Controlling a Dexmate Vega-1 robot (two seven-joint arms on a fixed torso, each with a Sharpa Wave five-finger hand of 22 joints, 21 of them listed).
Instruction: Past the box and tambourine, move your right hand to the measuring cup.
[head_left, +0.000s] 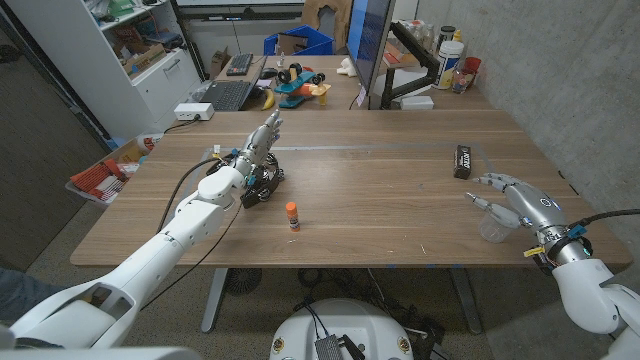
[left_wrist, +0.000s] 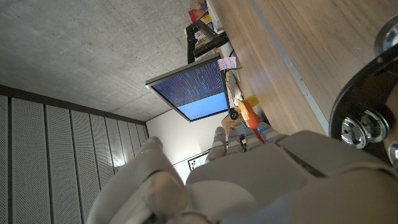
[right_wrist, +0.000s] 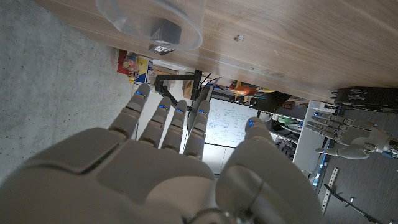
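Right fingers (head_left: 486, 182): spread apart and holding nothing; in the head view they reach toward the desk's middle above the near right part of the desk, and in the right wrist view (right_wrist: 163, 112) they fan out with clear gaps between them.
Right hand (head_left: 520, 203): over the desk close to its near right edge, right at the measuring cup; whether it touches the cup I cannot tell.
Measuring cup (head_left: 492, 227): clear plastic, standing on the desk just beside the right hand, on the hand's near side; in the right wrist view (right_wrist: 153, 23) its round rim sits just past the fingertips.
Box (head_left: 462, 160): small, black with white lettering, lying on the desk beyond the right hand, toward the far right.
Left fingers (head_left: 270, 127): extended close together, pointing toward the far side of the desk, nothing between them.
Left hand (head_left: 255, 150): raised over the left half of the desk, right above the tambourine.
Tambourine (head_left: 262, 186): black frame with metal jingles, lying on the desk under the left wrist; its rim and jingles (left_wrist: 359, 124) show in the left wrist view.
Glue stick (head_left: 292, 215): white with an orange cap, standing near the tambourine toward the desk's near edge.
Desk (head_left: 380, 190): wooden, long, with a monitor (head_left: 372, 40) at its far edge.
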